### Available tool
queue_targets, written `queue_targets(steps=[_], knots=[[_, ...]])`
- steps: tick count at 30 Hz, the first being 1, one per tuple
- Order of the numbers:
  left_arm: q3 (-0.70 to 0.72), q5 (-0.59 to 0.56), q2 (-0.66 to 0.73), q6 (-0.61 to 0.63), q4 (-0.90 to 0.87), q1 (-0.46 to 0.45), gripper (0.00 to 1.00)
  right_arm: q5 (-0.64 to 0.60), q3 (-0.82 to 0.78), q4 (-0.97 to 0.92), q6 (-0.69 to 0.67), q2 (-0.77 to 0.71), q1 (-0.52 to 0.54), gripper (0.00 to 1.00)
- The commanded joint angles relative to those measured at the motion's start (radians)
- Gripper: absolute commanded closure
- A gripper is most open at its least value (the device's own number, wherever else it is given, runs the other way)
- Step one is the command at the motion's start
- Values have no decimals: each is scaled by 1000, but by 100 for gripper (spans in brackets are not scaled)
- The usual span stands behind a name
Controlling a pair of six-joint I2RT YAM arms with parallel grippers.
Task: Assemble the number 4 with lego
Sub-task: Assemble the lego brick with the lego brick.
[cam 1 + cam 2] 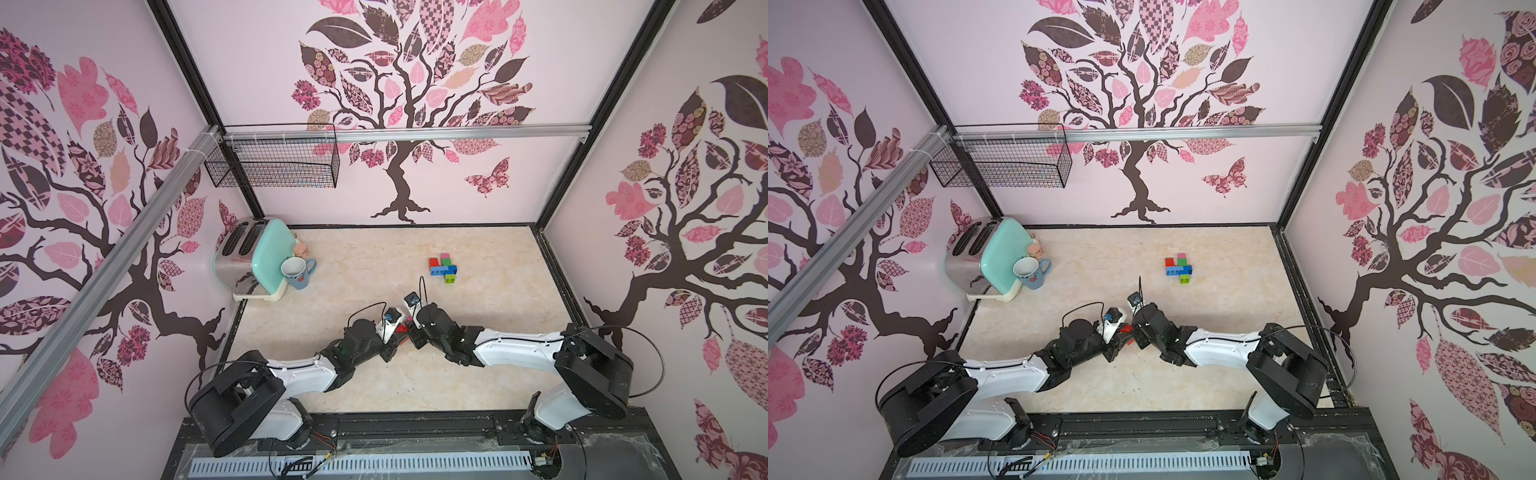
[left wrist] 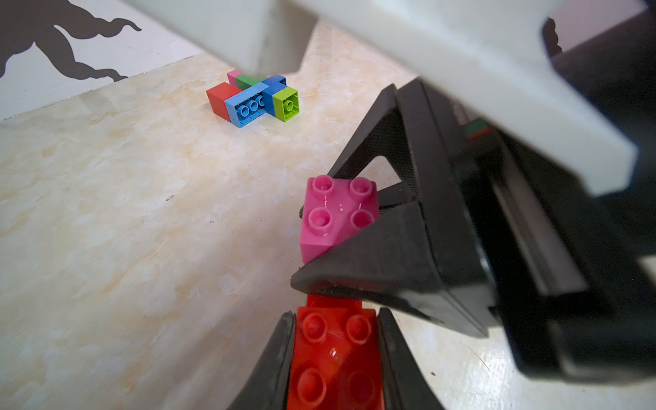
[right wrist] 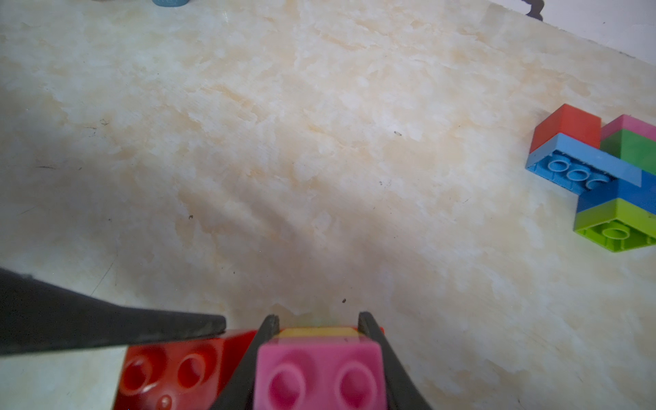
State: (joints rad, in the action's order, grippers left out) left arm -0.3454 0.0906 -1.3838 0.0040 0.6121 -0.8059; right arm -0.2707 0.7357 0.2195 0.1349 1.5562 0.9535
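Observation:
My left gripper (image 2: 335,314) is shut on a red lego brick (image 2: 333,355), studs facing the wrist camera. Just beyond it, my right gripper (image 3: 317,319) is shut on a pink lego brick (image 3: 319,372); a yellow strip shows at the pink brick's far edge. The red brick (image 3: 170,369) lies against the right gripper's finger, and I cannot tell whether the two bricks touch. In both top views the grippers meet at mid-table (image 1: 405,328) (image 1: 1128,328). A joined group of red, blue, green and pink lego (image 1: 444,269) (image 1: 1179,269) lies further back on the table.
A mint and steel toaster (image 1: 253,257) stands at the back left with a blue mug (image 1: 297,272) beside it. A black wire basket (image 1: 274,160) hangs on the back wall. Walls close in the marble tabletop (image 1: 374,374) on three sides.

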Motion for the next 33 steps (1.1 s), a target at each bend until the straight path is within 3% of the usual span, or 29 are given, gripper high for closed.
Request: queue_targets(steps=[1, 29, 30, 31, 33], knots=[[37, -8, -94, -20, -167, -1, 100, 68, -92, -257, 47, 81, 33, 100], [37, -19, -130, -41, -116, -22, 100, 92, -123, -236, 61, 82, 33, 100], [31, -12, -99, -29, -134, -21, 72, 90, -123, -236, 61, 81, 33, 100], [28, -4, -52, -11, -150, -21, 55, 90, -122, -236, 61, 80, 33, 100], [42, 23, 44, 25, -121, -21, 46, 88, -124, -236, 61, 76, 33, 100]])
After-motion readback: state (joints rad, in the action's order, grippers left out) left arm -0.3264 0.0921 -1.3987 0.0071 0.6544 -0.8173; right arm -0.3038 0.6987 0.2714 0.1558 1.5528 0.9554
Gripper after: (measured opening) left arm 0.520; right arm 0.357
